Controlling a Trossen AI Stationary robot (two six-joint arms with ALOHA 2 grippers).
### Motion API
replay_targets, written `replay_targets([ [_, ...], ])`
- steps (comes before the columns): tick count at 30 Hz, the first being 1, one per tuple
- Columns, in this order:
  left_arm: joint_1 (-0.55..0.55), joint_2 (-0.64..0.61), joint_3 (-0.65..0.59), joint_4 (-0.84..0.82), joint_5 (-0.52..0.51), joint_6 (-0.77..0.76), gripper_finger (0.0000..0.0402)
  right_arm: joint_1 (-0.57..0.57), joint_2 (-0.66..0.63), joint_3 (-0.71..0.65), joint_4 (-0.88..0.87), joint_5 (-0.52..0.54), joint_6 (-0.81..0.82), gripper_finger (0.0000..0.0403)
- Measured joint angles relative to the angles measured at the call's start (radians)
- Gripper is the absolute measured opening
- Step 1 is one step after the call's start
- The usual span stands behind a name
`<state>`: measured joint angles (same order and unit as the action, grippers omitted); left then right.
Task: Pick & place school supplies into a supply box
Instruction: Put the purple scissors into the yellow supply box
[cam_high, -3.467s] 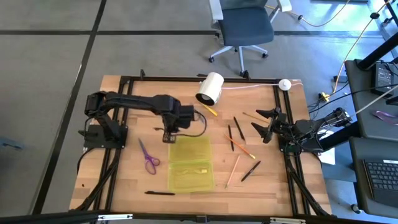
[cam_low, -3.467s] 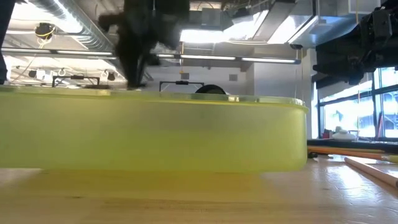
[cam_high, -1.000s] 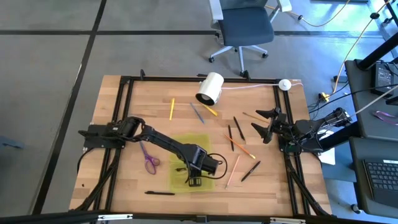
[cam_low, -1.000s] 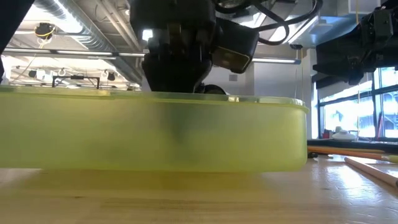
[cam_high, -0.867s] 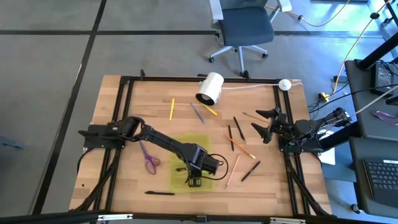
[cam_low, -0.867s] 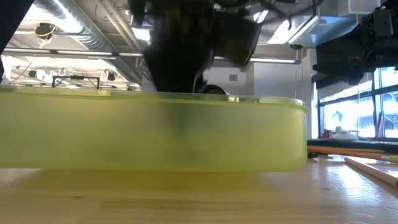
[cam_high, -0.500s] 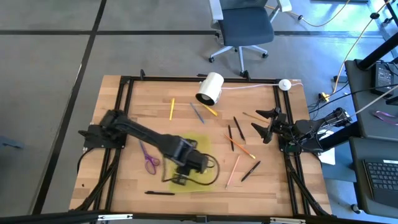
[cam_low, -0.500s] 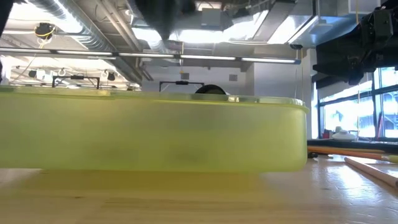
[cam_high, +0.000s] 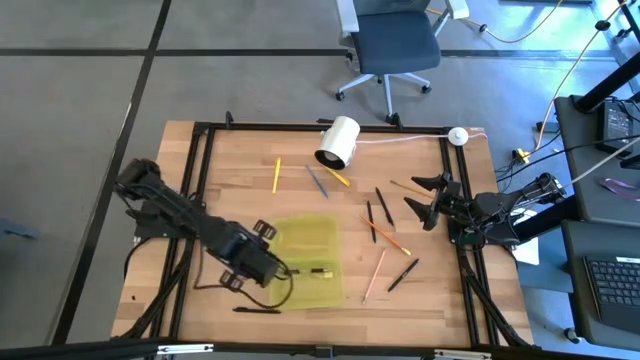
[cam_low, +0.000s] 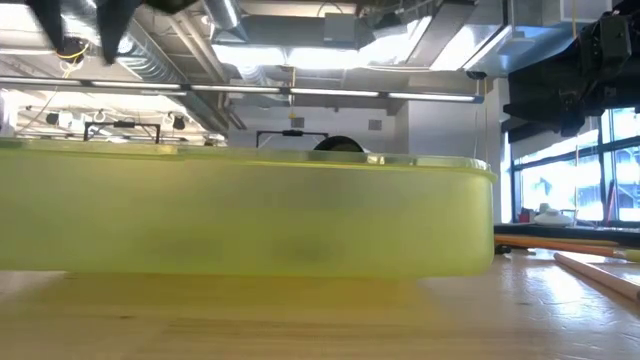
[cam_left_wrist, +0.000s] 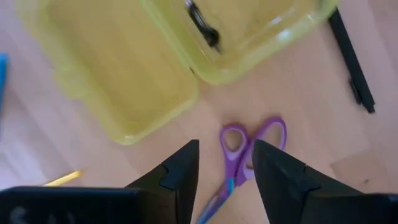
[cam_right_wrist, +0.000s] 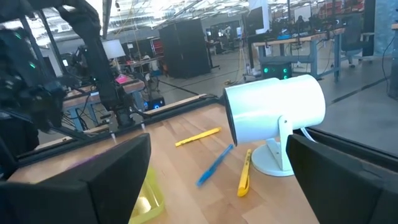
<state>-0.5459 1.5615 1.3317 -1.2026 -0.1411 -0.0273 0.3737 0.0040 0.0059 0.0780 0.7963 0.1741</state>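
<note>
The supply box (cam_high: 308, 258), a translucent yellow-green tray, sits near the table's middle and fills the low view with its wall (cam_low: 250, 215). One black pen (cam_high: 320, 271) lies inside it. My left gripper (cam_left_wrist: 224, 168) is moving, open, left of the box and above the purple-handled scissors (cam_left_wrist: 252, 144); in the high view that arm hides the scissors. Pens and pencils lie scattered on the wood: a yellow pencil (cam_high: 277, 175), a blue pen (cam_high: 318, 182), an orange pencil (cam_high: 386, 235), black pens (cam_high: 383, 205). My right gripper (cam_high: 428, 201) waits open at the right edge.
A white cylinder with a cable (cam_high: 338, 142) lies at the far edge, also large in the right wrist view (cam_right_wrist: 273, 115). Another black pen (cam_high: 257, 310) lies near the near edge, left of the box. A wood-coloured pencil (cam_high: 375, 275) lies right of the box.
My left gripper has risen out of the supply box and swung toward the table's left, passing over the scissors. A black pen now lies in the box where the gripper was. The right arm has kept still.
</note>
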Motion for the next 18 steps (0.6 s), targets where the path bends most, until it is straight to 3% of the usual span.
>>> replay_targets([
  [5, -0.012, -0.135, -0.235, 0.102, 0.041, 0.021, 0.0139, 0.0, 0.0, 0.0, 0.0, 0.0, 0.008, 0.0376],
  [9, -0.01, -0.166, -0.374, 0.221, 0.094, 0.068, 0.0139, 0.0, 0.0, 0.0, 0.0, 0.0, 0.032, 0.0376],
  [18, -0.008, -0.164, -0.533, 0.476, 0.084, 0.127, 0.0138, 0.0, 0.0, 0.0, 0.0, -0.001, 0.034, 0.0376],
])
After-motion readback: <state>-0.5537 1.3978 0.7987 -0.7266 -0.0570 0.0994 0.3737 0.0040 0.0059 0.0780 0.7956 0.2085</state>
